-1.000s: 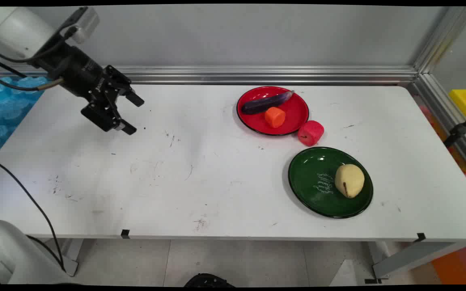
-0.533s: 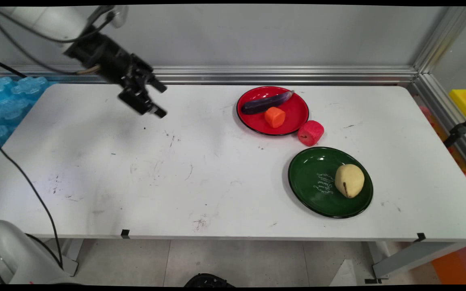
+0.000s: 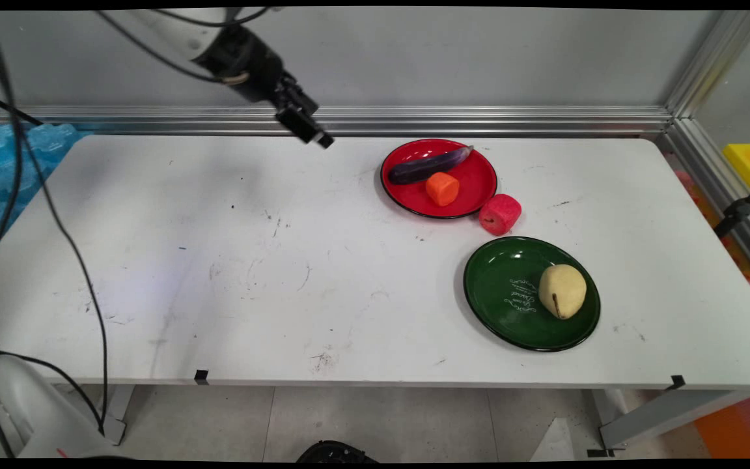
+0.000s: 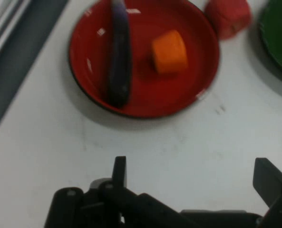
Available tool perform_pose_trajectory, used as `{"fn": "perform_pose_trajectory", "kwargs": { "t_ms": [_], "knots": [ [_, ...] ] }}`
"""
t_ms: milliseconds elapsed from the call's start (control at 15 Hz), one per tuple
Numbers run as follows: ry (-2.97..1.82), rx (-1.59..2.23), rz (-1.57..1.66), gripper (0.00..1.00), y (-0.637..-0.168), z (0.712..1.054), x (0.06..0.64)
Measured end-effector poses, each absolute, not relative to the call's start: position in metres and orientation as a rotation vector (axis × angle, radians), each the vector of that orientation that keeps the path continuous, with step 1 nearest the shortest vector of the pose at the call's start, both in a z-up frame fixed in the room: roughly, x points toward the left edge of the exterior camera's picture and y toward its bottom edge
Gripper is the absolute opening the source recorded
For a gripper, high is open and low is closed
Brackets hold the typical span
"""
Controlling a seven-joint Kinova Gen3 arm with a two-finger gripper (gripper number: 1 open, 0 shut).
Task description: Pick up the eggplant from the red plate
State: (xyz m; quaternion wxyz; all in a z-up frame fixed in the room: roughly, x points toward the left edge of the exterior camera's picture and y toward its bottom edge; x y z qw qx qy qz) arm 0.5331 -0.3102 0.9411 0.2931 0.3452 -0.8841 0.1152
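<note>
My gripper (image 3: 315,132) hangs high over the table's far side, left of the red plate (image 3: 479,166), open with nothing between its fingers (image 4: 119,172). The red plate (image 4: 198,76) holds a purple eggplant (image 3: 428,165) and an orange carrot piece (image 3: 443,188). In the hand view the eggplant (image 4: 119,57) and the carrot piece (image 4: 170,51) lie ahead of the gripper (image 4: 193,175). A red apple-like piece (image 3: 500,213) rests on the table right beside the red plate's near right rim.
A green plate (image 3: 499,293) with a yellow pear (image 3: 562,290) sits near the table's front right. The green plate's edge (image 4: 276,38) and the red piece (image 4: 228,16) show at the hand view's top right. An aluminium rail (image 3: 479,120) runs along the back wall.
The gripper has swung right across the table's far side, from the left edge toward the red plate. The plates and food have not moved.
</note>
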Motion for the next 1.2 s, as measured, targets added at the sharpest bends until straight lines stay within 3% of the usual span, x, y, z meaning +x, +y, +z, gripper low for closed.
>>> {"fn": "perform_pose_trajectory", "kwargs": {
  "t_ms": [533,1200],
  "knots": [
    [-2.38,0.96,0.388,1.0,-0.381,0.917,0.478],
    [-2.54,0.936,0.418,1.0,-0.459,0.851,0.41]
  ]
}}
